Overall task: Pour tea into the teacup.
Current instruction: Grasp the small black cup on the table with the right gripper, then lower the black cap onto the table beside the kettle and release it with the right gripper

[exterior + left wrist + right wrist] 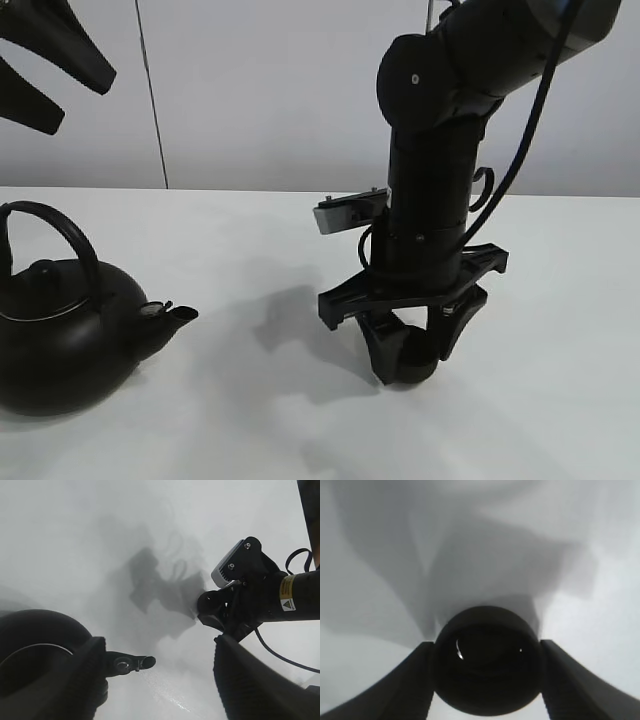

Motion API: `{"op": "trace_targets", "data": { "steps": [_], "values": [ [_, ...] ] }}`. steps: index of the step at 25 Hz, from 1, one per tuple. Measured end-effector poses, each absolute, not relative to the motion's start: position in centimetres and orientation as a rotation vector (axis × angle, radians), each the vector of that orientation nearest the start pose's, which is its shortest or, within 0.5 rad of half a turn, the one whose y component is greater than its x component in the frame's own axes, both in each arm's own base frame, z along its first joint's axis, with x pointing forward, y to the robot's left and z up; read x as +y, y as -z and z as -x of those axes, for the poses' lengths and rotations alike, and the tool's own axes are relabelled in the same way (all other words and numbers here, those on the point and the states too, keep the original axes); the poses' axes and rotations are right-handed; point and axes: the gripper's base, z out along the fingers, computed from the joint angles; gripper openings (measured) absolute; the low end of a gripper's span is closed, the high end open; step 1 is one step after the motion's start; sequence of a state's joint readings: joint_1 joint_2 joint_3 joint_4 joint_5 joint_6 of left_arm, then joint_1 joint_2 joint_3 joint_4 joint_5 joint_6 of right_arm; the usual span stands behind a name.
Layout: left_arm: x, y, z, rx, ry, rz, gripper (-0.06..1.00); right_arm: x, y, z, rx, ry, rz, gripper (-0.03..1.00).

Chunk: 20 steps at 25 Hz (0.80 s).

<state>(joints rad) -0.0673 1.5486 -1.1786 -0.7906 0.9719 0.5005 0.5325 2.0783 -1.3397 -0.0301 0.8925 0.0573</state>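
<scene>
The right gripper (412,360) stands low over the table (250,430), right of centre, with its jaws drawn in around the teacup (418,370). In the right wrist view the two fingers (420,675) press against opposite sides of the cup, so I judge it gripped, and the cup appears to rest upright on the table. The left gripper (78,100) hangs high at the far left, spread wide and holding nothing.

As for progress, the pouring has not begun. The kettle (60,340) sits on the table at the near left, well apart from the cup, its spout (178,315) pointing right towards it, and nothing touches its arched handle. No tea shows: no stream from the spout and no wet patch on the table. The inside of the cup is dark with a couple of small glints, and I cannot tell whether it holds any liquid. What remains, by my reading, is nearly everything: taking up the kettle, bringing the spout over the cup, and tipping.
</scene>
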Motion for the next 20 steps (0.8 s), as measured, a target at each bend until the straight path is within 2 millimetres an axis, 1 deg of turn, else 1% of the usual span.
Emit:
{"op": "trace_targets", "data": {
  "steps": [1,4,7,11,15,17,20],
  "values": [
    [-7.4,-29.2,-30.9,2.551,0.856,-0.27,0.46,19.4,-12.6,-33.4,3.016,0.022,0.757,0.4],
    [-7.4,-29.2,-30.9,2.551,0.856,-0.27,0.46,19.4,-12.6,-33.4,3.015,0.022,0.757,0.4],
    [-7.4,-29.2,-30.9,2.551,0.856,-0.27,0.46,19.7,-13.1,-33.6,3.022,0.011,0.748,0.4],
    [-7.4,-29.2,-30.9,2.551,0.856,-0.27,0.46,20.8,-15.4,-34.9,2.979,-0.071,0.741,0.4],
    [-7.4,-29.2,-30.9,2.551,0.856,-0.27,0.46,22.4,-18.8,-36.0,2.891,-0.206,0.752,0.4],
    [-7.4,-29.2,-30.9,2.551,0.856,-0.27,0.46,23.3,-20.0,-36.1,2.845,-0.241,0.792,0.4],
    [-7.4,-29.2,-30.9,2.551,0.855,-0.269,0.46,25.5,-20.6,-35.1,2.79,-0.258,0.884,0.4]
  ]
}}
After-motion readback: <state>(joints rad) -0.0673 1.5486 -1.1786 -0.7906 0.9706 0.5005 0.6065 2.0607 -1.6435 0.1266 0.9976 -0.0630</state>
